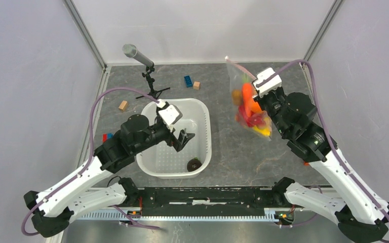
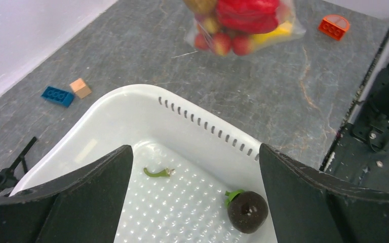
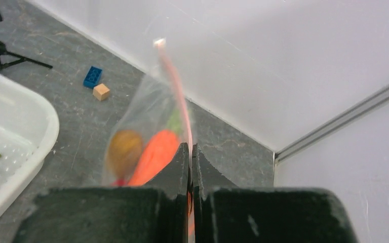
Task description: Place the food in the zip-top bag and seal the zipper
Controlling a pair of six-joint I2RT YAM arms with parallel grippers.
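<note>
My right gripper [image 3: 190, 149] is shut on the pink zipper [image 3: 174, 86] of the zip-top bag [image 1: 250, 109], which hangs above the table at the back right. Inside the bag is food: an orange carrot [image 3: 154, 154], a brownish-yellow fruit [image 3: 124, 152], a red pepper [image 2: 248, 12] and small red apples [image 2: 223, 43]. The left gripper [image 2: 195, 152] is open above the white basin [image 1: 202, 109], with nothing between its fingers. On the basin floor lie a dark round fruit with a green leaf [image 2: 247, 211] and a loose green stem [image 2: 157, 172].
A microphone on a small tripod [image 1: 142, 63] stands behind the basin. A blue block [image 1: 188, 81] and a wooden block [image 1: 196, 85] lie at the back, another wooden block [image 1: 123, 105] to the left. An orange block [image 2: 334, 26] sits near the bag.
</note>
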